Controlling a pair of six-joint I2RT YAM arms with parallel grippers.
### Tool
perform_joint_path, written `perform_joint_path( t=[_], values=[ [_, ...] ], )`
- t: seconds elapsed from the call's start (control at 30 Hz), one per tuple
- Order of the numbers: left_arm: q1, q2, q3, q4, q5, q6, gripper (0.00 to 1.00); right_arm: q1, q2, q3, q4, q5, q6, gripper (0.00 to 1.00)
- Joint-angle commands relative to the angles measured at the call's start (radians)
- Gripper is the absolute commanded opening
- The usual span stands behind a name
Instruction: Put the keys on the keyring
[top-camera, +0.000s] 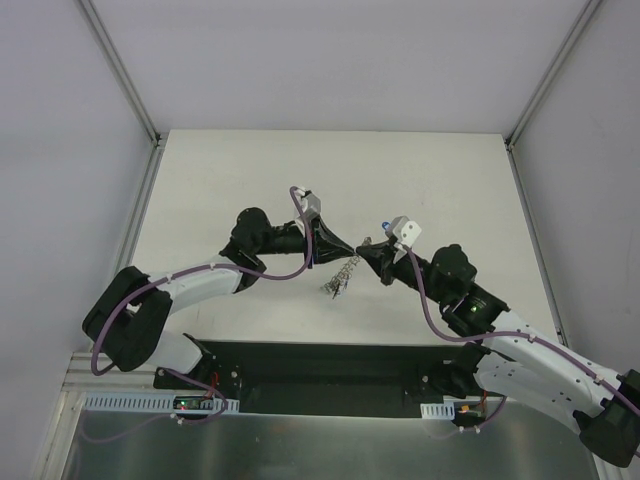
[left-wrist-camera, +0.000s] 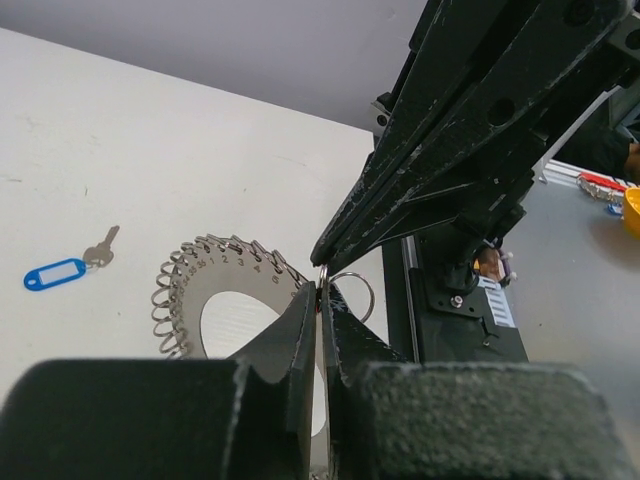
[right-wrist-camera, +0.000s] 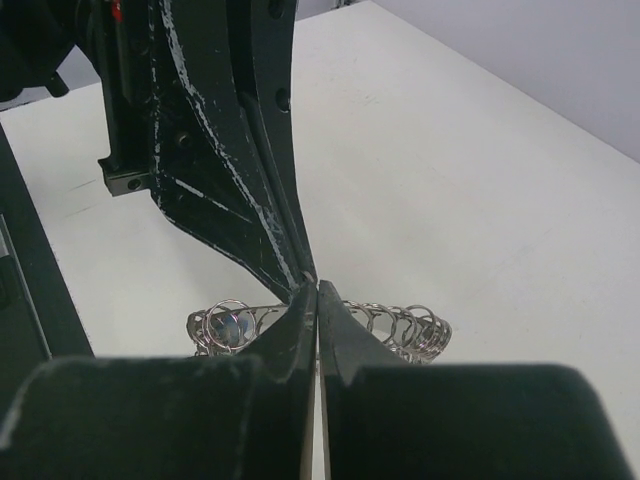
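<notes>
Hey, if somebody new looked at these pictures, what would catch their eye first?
The left pincer and right pincer, both shut, meet tip to tip over the middle of the table. Just below them is the keyring, a numbered disc fringed with small wire loops. A key with a blue tag lies apart, left of it in the left wrist view.

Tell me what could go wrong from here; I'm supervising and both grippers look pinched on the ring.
The left gripper and right gripper are shut tip to tip on one thin loop of the keyring; a pull apart may bend it or let it slip. The blue-tagged key lies on the table, away from the ring; neither gripper is free to fetch it.
</notes>
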Motion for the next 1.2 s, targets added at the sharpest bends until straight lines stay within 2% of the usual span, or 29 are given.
perform_joint_path(
  t=[0.0,0.07,0.2,0.23,0.3,0.37,0.5,0.8,1.17],
  values=[
    [-0.009,-0.093,0.018,-0.150,-0.013,0.118,0.00,0.002,-0.019,0.033,-0.029,0.021,0.039,0.01],
    [-0.009,-0.128,0.018,-0.254,-0.035,0.199,0.00,-0.001,-0.017,0.045,-0.096,0.029,0.042,0.03],
    [-0.010,-0.219,0.053,-0.533,-0.092,0.339,0.00,-0.015,0.013,0.114,-0.224,0.021,0.039,0.25],
    [-0.012,-0.231,0.066,-0.639,-0.115,0.368,0.00,-0.018,0.016,0.126,-0.248,0.019,0.033,0.29],
    [-0.025,-0.257,0.104,-0.750,-0.144,0.460,0.00,-0.041,0.036,0.166,-0.313,-0.028,0.017,0.36],
    [-0.039,-0.266,0.138,-0.866,-0.162,0.520,0.00,-0.070,0.055,0.198,-0.362,-0.088,-0.007,0.37],
    [-0.045,-0.279,0.153,-0.919,-0.133,0.542,0.00,-0.090,0.119,0.271,-0.422,-0.273,-0.092,0.37],
    [-0.053,-0.279,0.184,-0.985,-0.103,0.563,0.00,-0.094,0.268,0.360,-0.448,-0.536,-0.243,0.36],
    [-0.058,-0.279,0.196,-0.996,-0.060,0.570,0.00,-0.094,0.374,0.393,-0.444,-0.620,-0.322,0.30]
  ],
)
